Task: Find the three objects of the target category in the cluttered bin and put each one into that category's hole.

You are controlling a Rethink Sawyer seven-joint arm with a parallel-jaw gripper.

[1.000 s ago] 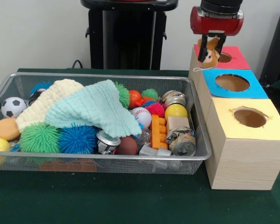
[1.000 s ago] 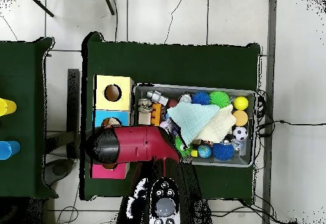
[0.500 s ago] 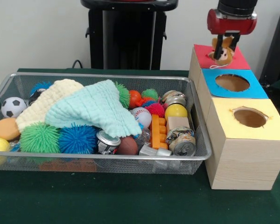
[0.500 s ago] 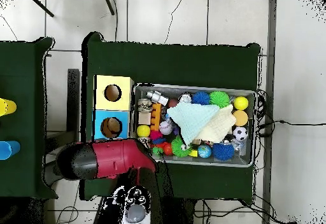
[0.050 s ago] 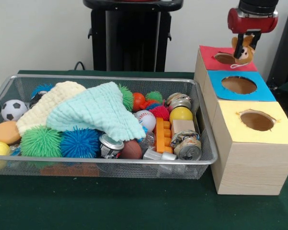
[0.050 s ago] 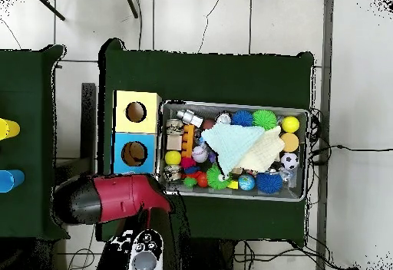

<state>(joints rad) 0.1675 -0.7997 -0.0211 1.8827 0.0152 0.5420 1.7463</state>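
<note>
Gripper (image 5: 245,44) clamped tight on small brown stuffed toy (image 5: 244,53), just above red box top (image 5: 210,52) w/ hole (image 5: 224,58) at toy's 9 o'clock.

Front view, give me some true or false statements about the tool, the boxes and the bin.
1. The tool grips a small plush toy. True.
2. The toy hangs over the yellow box. False: it is at the red box, right of its hole.
3. The blue box lies between red and yellow. True.
4. The mint cloth lies outside the bin. False: it lies in the bin, over the toys.
</note>
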